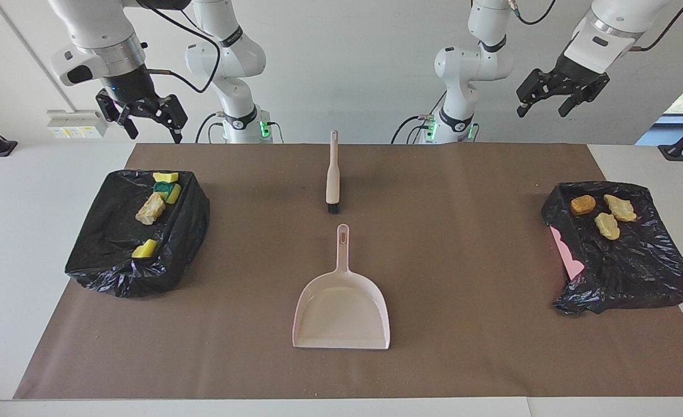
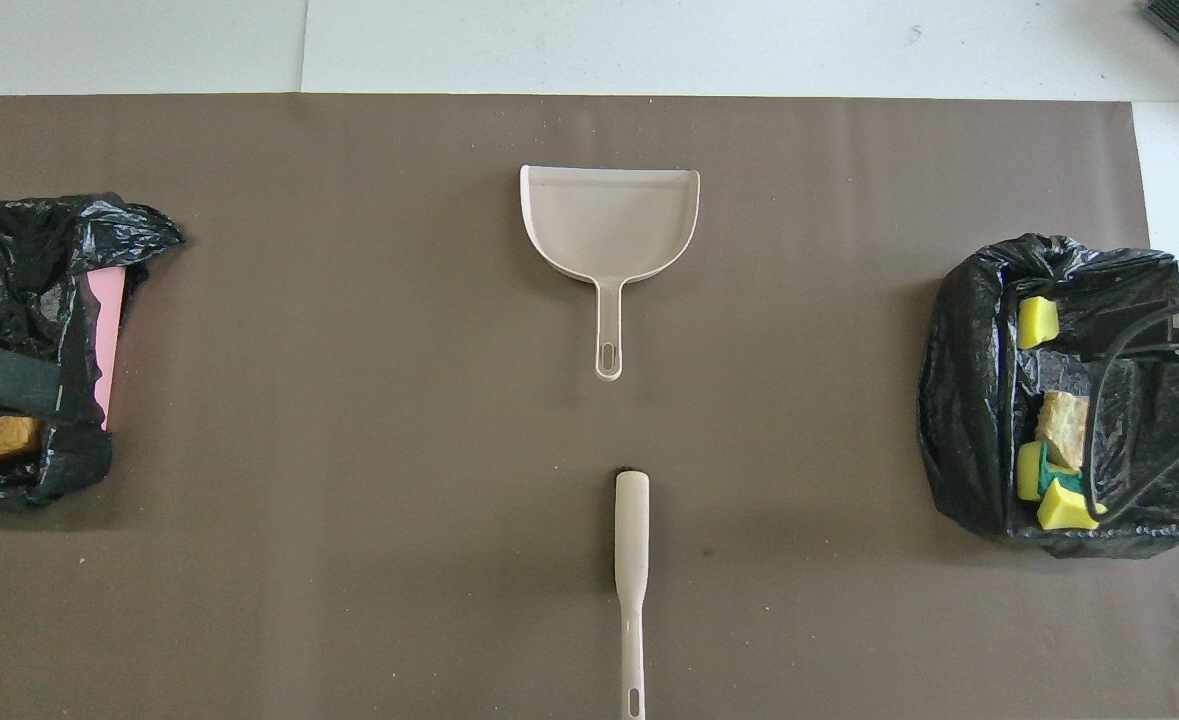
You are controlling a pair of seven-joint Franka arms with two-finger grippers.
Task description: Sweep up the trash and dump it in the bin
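The trash lies in two black-bagged bins. The bin at the right arm's end holds yellow sponge scraps and a bread lump. The bin at the left arm's end carries three golden-brown lumps on its bag. A pink dustpan lies mid-mat, and a beige brush lies nearer to the robots. My right gripper hangs open and empty high over its bin. My left gripper is open, empty and raised over the other bin.
A brown mat covers the table and carries fine crumbs. In the overhead view, a pink bin wall shows under the bag, and cables hang over the bin at the right arm's end.
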